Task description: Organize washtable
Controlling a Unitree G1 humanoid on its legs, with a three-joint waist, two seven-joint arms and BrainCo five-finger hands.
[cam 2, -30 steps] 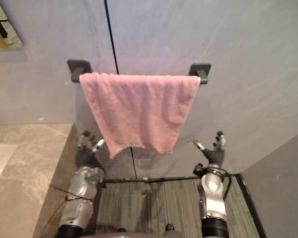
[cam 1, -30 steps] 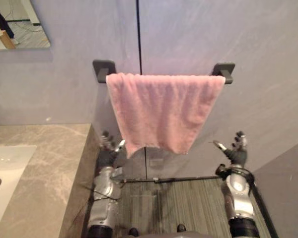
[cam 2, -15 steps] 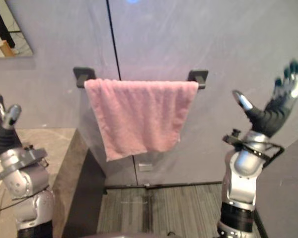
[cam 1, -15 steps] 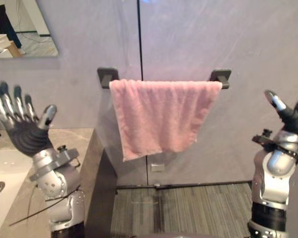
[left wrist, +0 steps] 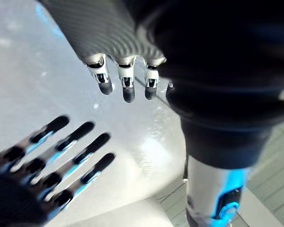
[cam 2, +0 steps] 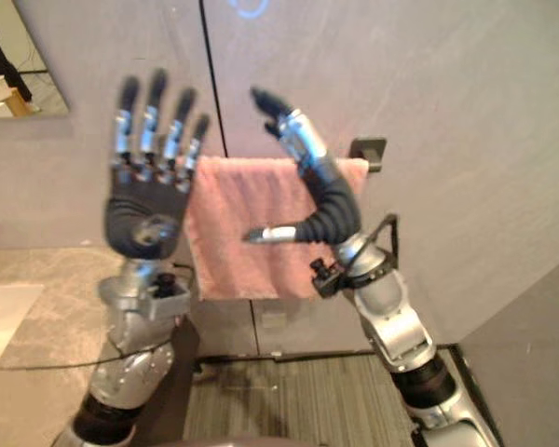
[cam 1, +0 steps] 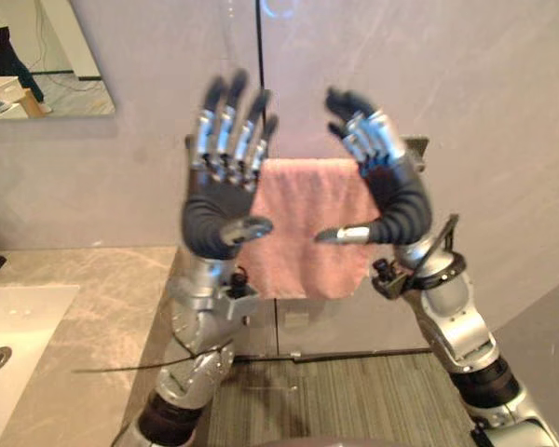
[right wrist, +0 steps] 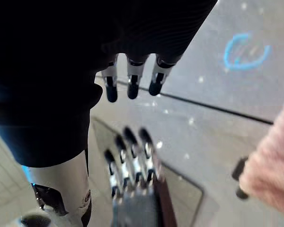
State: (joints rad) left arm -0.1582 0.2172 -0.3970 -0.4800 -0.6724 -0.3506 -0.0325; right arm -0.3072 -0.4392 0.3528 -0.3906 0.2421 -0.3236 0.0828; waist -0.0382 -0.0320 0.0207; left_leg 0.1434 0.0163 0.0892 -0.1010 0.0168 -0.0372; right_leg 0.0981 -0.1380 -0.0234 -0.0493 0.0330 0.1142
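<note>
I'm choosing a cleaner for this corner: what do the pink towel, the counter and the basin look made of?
Pink towel: soft terry cloth, probably cotton; fuzzy nap, limp drape.
Counter: polished beige-grey stone or stone-look slab; pale veins, slight sheen.
Basin: smooth glossy white, likely ceramic, not certain.

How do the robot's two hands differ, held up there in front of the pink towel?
The left hand turns its dark palm flat toward the head camera, while the right hand is seen side-on. The left hand's fingers stand straight and spread; the right hand's fingers lean toward the left hand, slightly bent. Both are open, hold nothing, and hang in front of the pink towel.
</note>
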